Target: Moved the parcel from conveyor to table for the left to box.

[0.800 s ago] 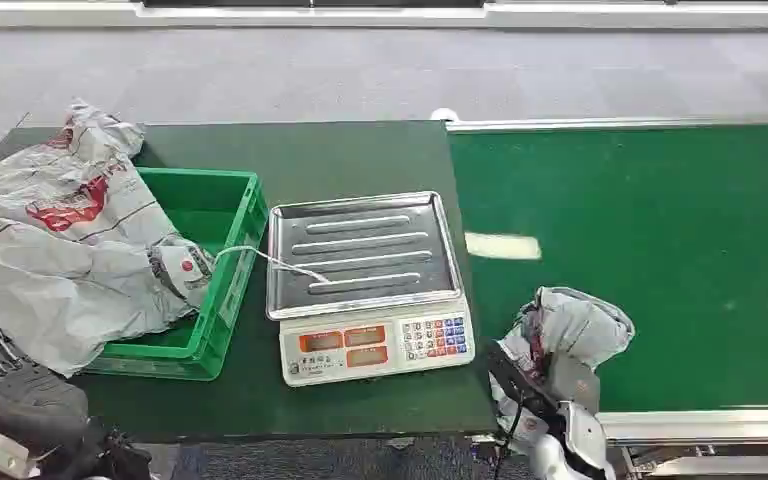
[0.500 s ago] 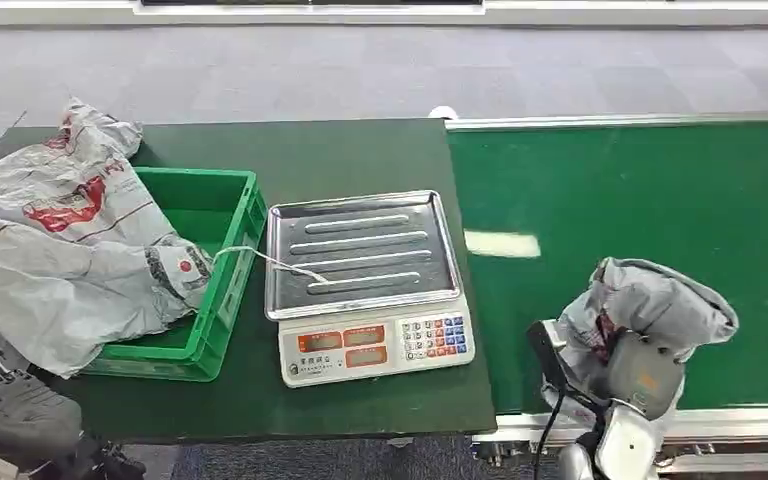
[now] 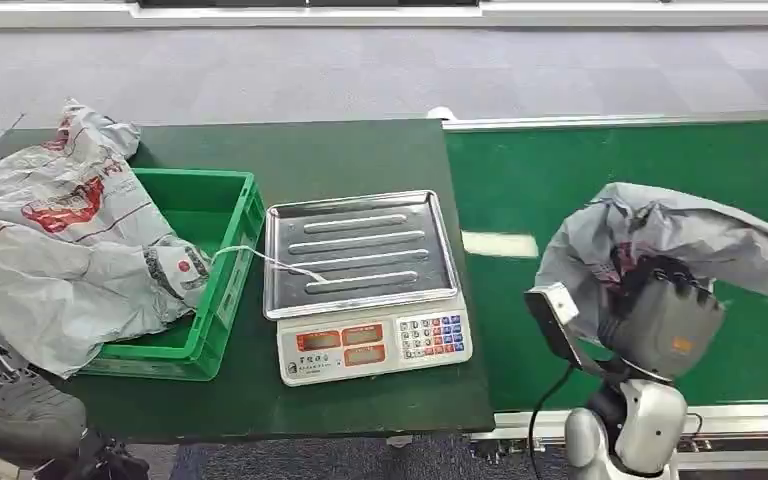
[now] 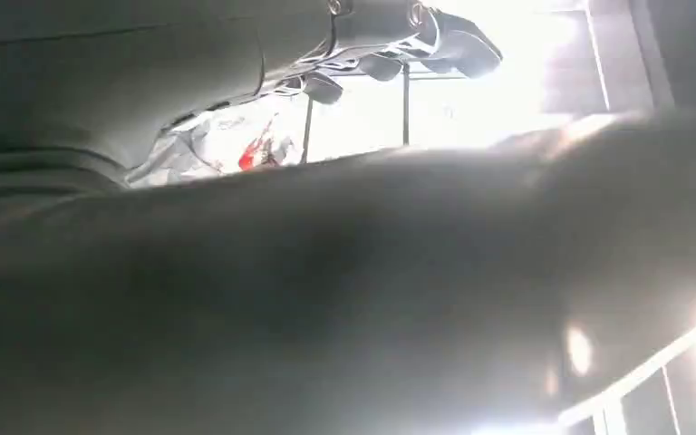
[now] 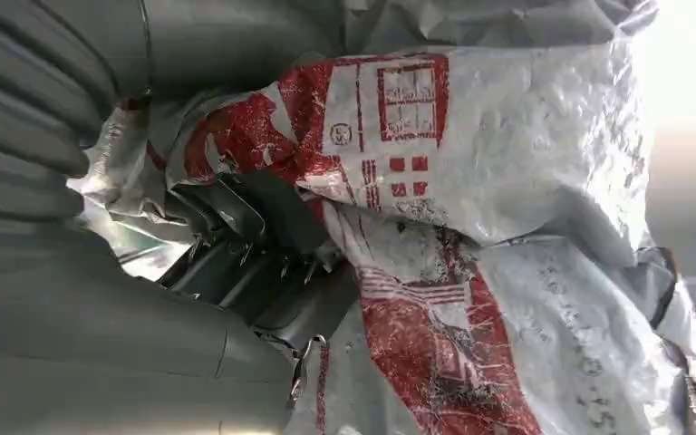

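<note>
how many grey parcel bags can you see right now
2, it seems. One parcel is held by the right hand above the conveyor. The other bag lies across the green crate on the table; more may be hidden beneath.

A table (image 3: pixel 360 150) stands on the left, and a conveyor belt (image 3: pixel 610 170) runs off to the right, its end butting against the table's right edge. Near the middle of the table, toward its front, sits a scale (image 3: pixel 365 285), its tray behind and its keypad facing the front edge. Just left of the scale sits a crate (image 3: pixel 222 290). A heap of bags (image 3: pixel 55 250) lies over the crate's left side and spills onto the table's left end. A cord (image 3: pixel 280 264) runs from the heap across the crate's right wall onto the scale's tray. Over the belt's front part, right of the scale, the right hand (image 3: pixel 660 320) holds a parcel (image 3: pixel 680 235) raised above the belt. The left hand (image 3: pixel 10 410) sits low by the table's front left corner, before the heap.
</note>
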Robot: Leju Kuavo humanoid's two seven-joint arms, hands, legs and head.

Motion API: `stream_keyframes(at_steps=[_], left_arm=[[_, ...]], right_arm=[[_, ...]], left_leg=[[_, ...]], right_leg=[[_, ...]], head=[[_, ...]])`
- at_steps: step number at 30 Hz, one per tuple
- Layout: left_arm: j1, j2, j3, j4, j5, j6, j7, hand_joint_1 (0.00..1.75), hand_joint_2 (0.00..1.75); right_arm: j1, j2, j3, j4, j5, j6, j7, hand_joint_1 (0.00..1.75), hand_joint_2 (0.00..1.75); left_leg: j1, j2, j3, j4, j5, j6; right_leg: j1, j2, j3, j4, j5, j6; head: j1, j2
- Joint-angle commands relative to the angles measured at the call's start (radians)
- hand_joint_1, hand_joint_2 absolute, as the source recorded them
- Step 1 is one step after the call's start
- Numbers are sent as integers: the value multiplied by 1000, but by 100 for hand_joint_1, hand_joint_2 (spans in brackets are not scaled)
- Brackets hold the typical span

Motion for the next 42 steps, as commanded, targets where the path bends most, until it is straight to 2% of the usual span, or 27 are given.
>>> stream_keyframes(at_steps=[1,13,14,17,19,20,21,22,23,25,26,27,30,32,33,35,38,42], left_arm=[[-30,25,4,74,5,-7,1,0,0],[-29,25,3,74,5,-7,1,0,0],[-36,29,-4,79,8,-17,2,0,0],[-74,33,-23,116,8,-6,-2,0,0],[-86,42,-35,130,16,1,-7,0,0],[-91,46,-41,135,23,4,-13,0,0],[-97,47,-45,141,26,6,-15,0,0],[-101,48,-48,144,27,7,-17,0,0],[-115,45,-52,151,28,7,-20,0,0],[-137,28,-47,156,14,7,-8,0,0],[-147,22,-48,160,3,2,-1,0,0],[-157,13,-46,166,-8,2,3,0,0],[-175,-11,-34,162,-30,0,15,0,0],[-181,-22,-22,155,-50,-12,30,0,0],[-184,-28,-15,153,-61,-17,33,0,0],[-184,-32,-9,148,-67,-21,34,0,0],[-177,-39,3,133,-82,-27,38,0,0],[-175,-39,4,132,-82,-27,39,0,0]], right_arm=[[-80,-35,82,114,-11,-2,-2,175,175],[-83,-39,94,113,-35,-14,-24,175,175],[-112,-43,122,142,-52,-27,-67,175,175],[-277,-20,264,307,22,-126,-164,175,175],[-382,15,354,448,0,-120,-189,175,175],[-429,35,405,503,-66,-126,-230,175,175],[-458,48,428,553,-80,-126,-239,175,175],[-475,61,446,594,-139,-126,-269,175,175],[-511,84,472,701,-331,-72,-331,175,175],[-526,111,475,780,-567,-3,-439,175,175],[-517,146,440,802,-744,148,-513,175,175],[-527,150,440,853,-782,146,-547,175,175],[-554,164,460,915,-813,179,-605,175,175],[-571,169,474,919,-807,193,-577,175,175],[-588,166,494,931,-765,190,-521,175,175],[-598,165,504,935,-743,189,-494,175,175],[-608,168,506,967,-704,224,-394,175,175],[-603,166,506,970,-705,226,-397,175,175]], left_leg=[[0,-2,1,-2,2,1],[1,-2,-2,-2,2,1],[1,-1,-2,-2,2,1],[0,0,-2,-2,2,1],[0,11,-2,-1,1,1],[0,10,-3,-2,2,0],[0,13,-10,-1,1,0],[0,11,-9,-1,1,0],[1,13,-10,-2,2,-1],[1,8,-5,-3,4,-1],[1,9,-1,-4,5,-2],[1,5,-2,-2,7,-2],[1,4,-2,-3,8,-2],[1,2,-4,-1,7,-3],[2,2,-4,-2,8,-2],[2,2,-5,-2,8,-2],[2,1,-5,0,7,-2],[2,0,-5,0,7,-2]], right_leg=[[0,-1,1,-2,1,-1],[0,0,-1,-2,2,-1],[0,0,-1,-3,2,-1],[0,1,-1,-2,2,-1],[0,12,-5,0,5,-1],[0,11,-5,-1,5,-2],[0,14,-5,0,6,-2],[0,12,-4,1,4,-1],[1,14,-5,0,6,-2],[2,9,-4,-2,6,-3],[2,10,-3,-3,7,-4],[2,6,-4,-1,7,-4],[3,6,-3,-2,7,-4],[2,4,-5,1,6,-3],[3,5,-6,0,7,-4],[3,4,-6,0,7,-4],[3,3,-6,1,5,-3],[3,2,-6,1,6,-3]], head=[[0,0],[0,0],[0,0],[0,0],[0,0],[0,0],[0,0],[0,0],[0,0],[0,0],[0,0],[0,0],[0,0],[0,0],[0,0],[0,0],[0,0],[0,0]])
